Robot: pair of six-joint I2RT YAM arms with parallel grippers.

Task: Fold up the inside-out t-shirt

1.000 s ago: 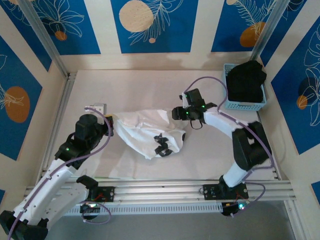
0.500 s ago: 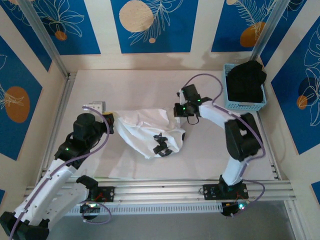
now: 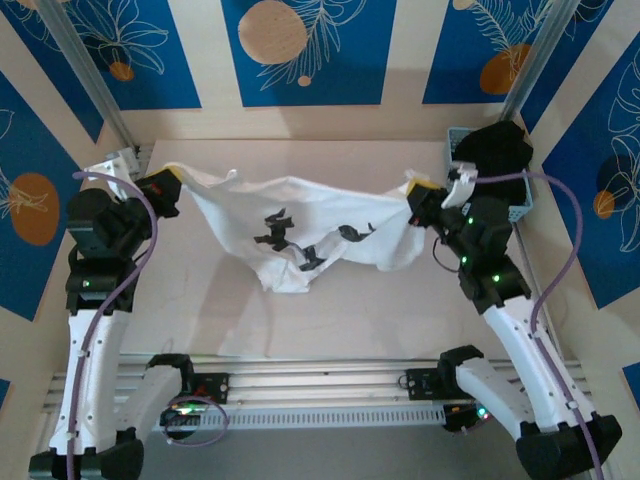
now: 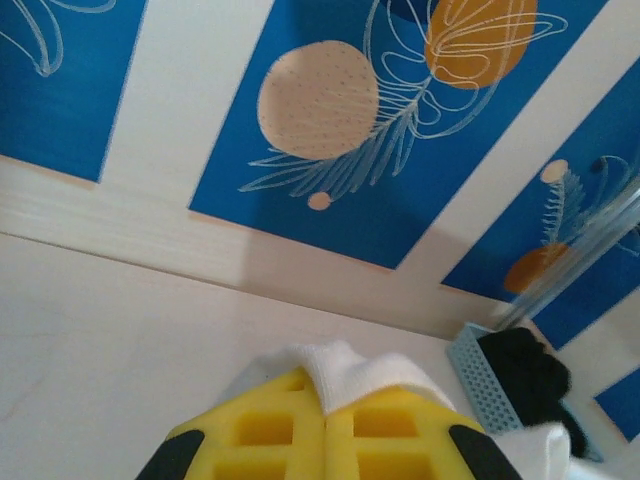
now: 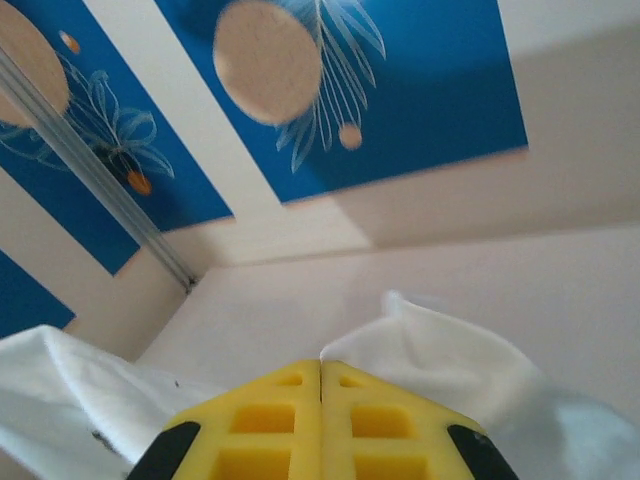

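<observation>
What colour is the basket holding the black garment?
Light blue basket; clearest in the left wrist view.

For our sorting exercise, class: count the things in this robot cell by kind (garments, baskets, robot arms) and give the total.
Garments: 2, the white t-shirt and the black garment
Baskets: 1, the blue basket
Robot arms: 2, the left arm and the right arm
Total: 5

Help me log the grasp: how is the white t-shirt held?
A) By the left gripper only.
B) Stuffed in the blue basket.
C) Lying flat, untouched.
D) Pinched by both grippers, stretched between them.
D: the white t-shirt spans from the left gripper to the right gripper, each shut on cloth.
</observation>
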